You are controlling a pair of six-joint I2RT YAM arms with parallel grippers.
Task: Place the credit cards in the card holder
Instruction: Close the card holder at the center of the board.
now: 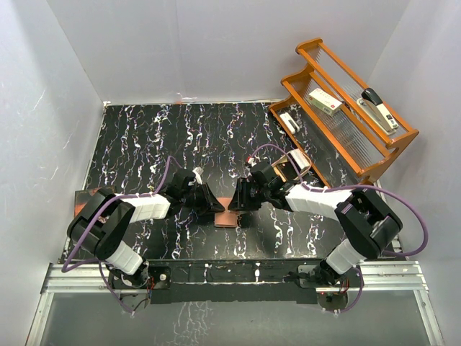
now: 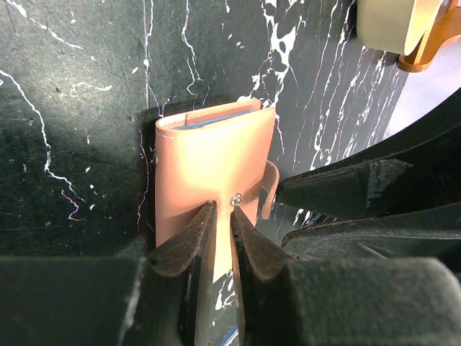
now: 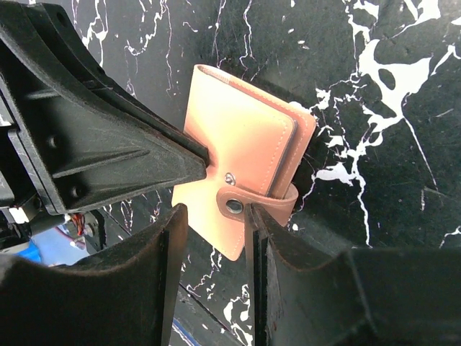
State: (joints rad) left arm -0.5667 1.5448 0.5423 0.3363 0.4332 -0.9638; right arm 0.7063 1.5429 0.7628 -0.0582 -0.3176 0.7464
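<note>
The card holder point(image 1: 227, 220) is a reddish-brown leather wallet, folded shut, held between both arms at mid-table. My left gripper point(image 2: 222, 205) is slightly open at its cover point(image 2: 209, 158), next to the snap stud. A light blue card edge point(image 2: 216, 118) peeks out of the fold at the far end. In the right wrist view the card holder point(image 3: 245, 130) has its snap tab point(image 3: 268, 203) wrapped around the edge. My right gripper point(image 3: 215, 210) is open and straddles the tab and the lower corner. One fingertip point(image 3: 253, 216) touches the tab's end; the other stands apart.
An orange wooden rack point(image 1: 346, 133) stands at the back right, holding a stapler point(image 1: 379, 108) and white boxes point(image 1: 325, 101). A tan dish point(image 1: 299, 162) lies in front of it. White walls enclose the black marbled mat point(image 1: 158, 137).
</note>
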